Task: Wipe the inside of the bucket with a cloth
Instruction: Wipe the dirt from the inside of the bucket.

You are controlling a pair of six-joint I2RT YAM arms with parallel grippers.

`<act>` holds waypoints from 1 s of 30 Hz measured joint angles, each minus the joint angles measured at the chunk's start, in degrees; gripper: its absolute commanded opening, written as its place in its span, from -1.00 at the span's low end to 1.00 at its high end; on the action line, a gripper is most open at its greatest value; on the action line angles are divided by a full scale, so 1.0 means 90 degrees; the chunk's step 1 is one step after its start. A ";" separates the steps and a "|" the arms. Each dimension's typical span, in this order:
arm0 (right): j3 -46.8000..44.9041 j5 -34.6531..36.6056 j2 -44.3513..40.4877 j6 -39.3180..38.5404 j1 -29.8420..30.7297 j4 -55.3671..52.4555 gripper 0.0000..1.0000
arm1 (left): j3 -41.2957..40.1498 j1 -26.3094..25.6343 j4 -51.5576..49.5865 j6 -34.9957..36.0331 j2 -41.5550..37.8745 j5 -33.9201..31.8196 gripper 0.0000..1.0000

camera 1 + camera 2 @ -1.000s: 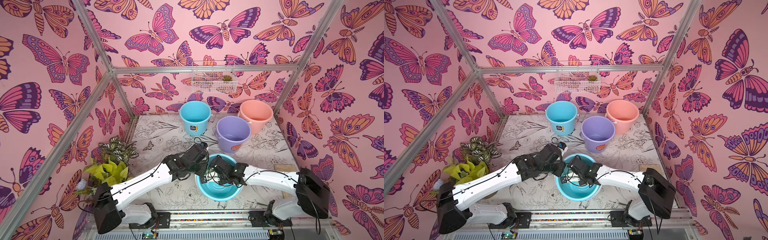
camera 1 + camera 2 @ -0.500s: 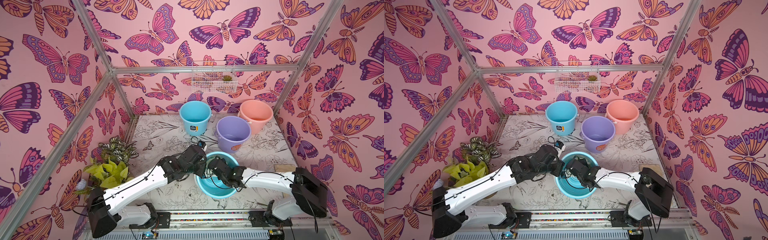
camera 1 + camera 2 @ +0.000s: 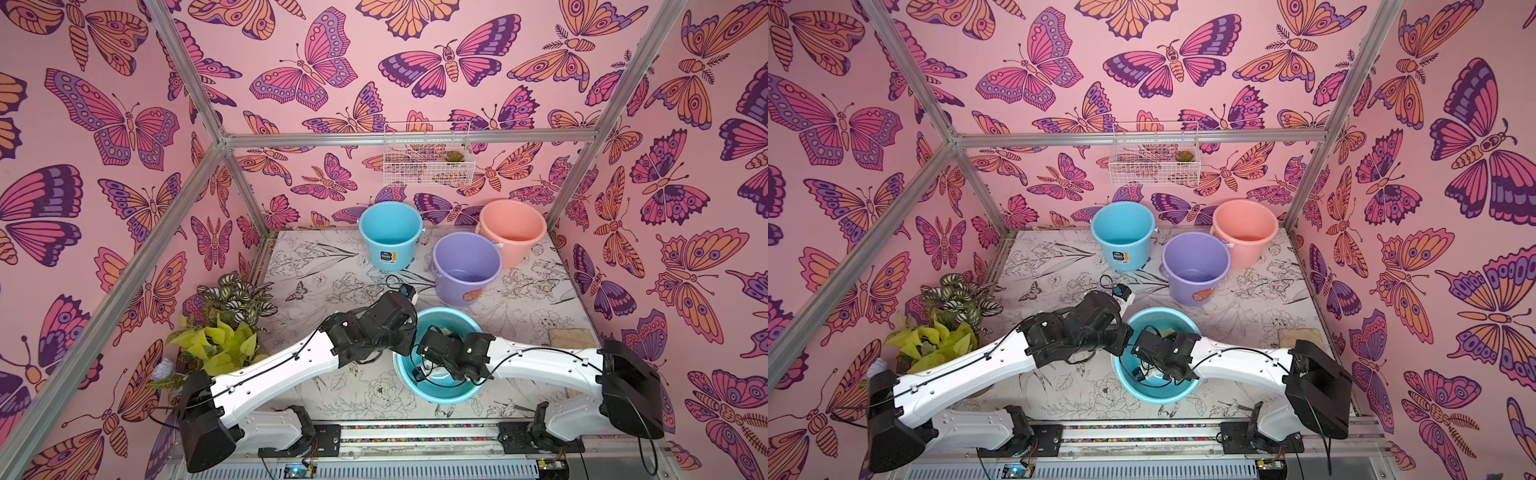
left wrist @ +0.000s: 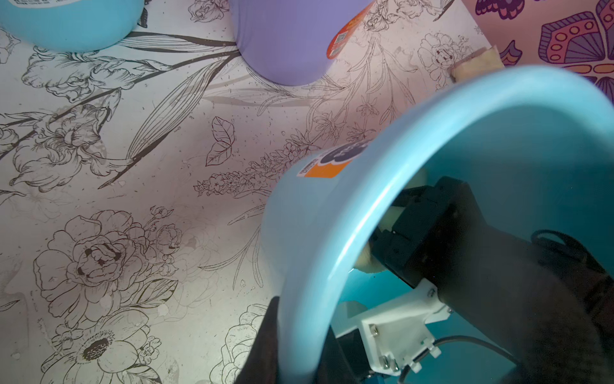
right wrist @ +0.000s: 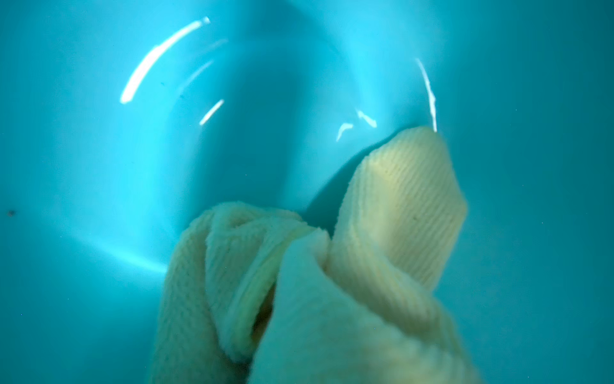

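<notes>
- The right claw [image 4: 387,229] reaches down inside the near blue bucket [image 3: 436,395], jaws clamped together on the bunched cloth [image 5: 332,266].
- The left claw [image 4: 295,345] pinches that bucket's rim on its own side, one finger outside the wall and one inside, steadying it.
- In a top view the cloth [image 3: 446,331] sits beyond the right claw's tip, close to the far wall.
- Judgement: the next stroke runs round the wall toward the near side.
- The purple bucket [image 3: 465,270] stands behind, apart from both arms.
</notes>
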 measured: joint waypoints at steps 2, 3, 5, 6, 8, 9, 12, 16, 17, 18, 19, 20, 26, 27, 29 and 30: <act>0.0073 -0.0515 0.0000 0.0153 0.0000 -0.0219 -1.00 | 0.0000 -0.0005 -0.0068 0.0002 0.0000 0.0061 -1.00; 0.0080 -0.0801 0.0000 0.0233 0.0000 -0.0287 -1.00 | 0.0000 -0.0022 -0.0112 0.0005 0.0002 0.0104 -1.00; 0.0080 -0.1314 0.0000 0.0369 -0.0002 -0.0357 -1.00 | 0.0000 -0.0049 -0.0185 0.0005 0.0002 0.0175 -1.00; 0.0080 -0.1583 0.0000 0.0425 -0.0002 -0.0357 -1.00 | 0.0000 -0.0051 -0.0231 0.0007 0.0002 0.0194 -1.00; 0.0068 -0.2035 0.0000 0.0544 -0.0012 -0.0274 -1.00 | 0.0000 -0.0051 -0.0311 0.0010 0.0002 0.0199 -1.00; 0.0041 -0.2278 0.0000 0.0597 -0.0027 -0.0177 -1.00 | 0.0000 -0.0051 -0.0340 0.0012 0.0002 0.0199 -1.00; -0.0124 -0.2851 0.0000 0.0755 -0.0070 0.0245 -1.00 | 0.0000 -0.0051 -0.0413 0.0034 0.0002 0.0192 -1.00; -0.0376 -0.3364 0.0027 0.0925 -0.0087 0.0979 -1.00 | 0.0000 -0.0051 -0.0486 0.0068 0.0002 0.0187 -1.00; -0.0452 -0.3444 0.0027 0.0957 -0.0092 0.1222 -1.00 | 0.0000 -0.0051 -0.0500 0.0080 0.0002 0.0185 -1.00; -0.0532 -0.3512 0.0027 0.1001 -0.0097 0.1491 -1.00 | 0.0000 -0.0051 -0.0525 0.0083 0.0002 0.0172 -1.00; -0.0600 -0.3555 0.0027 0.1035 -0.0100 0.1715 -1.00 | 0.0000 -0.0051 -0.0546 0.0083 0.0002 0.0168 -1.00; -0.0678 -0.3587 0.0027 0.1071 -0.0100 0.1974 -1.00 | 0.0000 -0.0051 -0.0573 0.0083 0.0002 0.0168 -1.00; -0.1054 -0.3582 0.0027 0.1168 -0.0107 0.3349 -1.00 | 0.0000 -0.0034 -0.0631 0.0080 0.0000 0.0046 -1.00; -0.1112 -0.3546 0.0027 0.1188 -0.0104 0.3529 -1.00 | 0.0000 -0.0032 -0.0624 0.0080 0.0000 0.0024 -1.00; -0.1171 -0.3400 0.0027 0.1197 -0.0104 0.3830 -1.00 | 0.0000 -0.0032 -0.0614 0.0080 0.0000 -0.0019 -1.00; -0.1195 -0.3303 0.0027 0.1195 -0.0104 0.3980 -1.00 | 0.0000 -0.0024 -0.0612 0.0080 0.0000 -0.0051 -1.00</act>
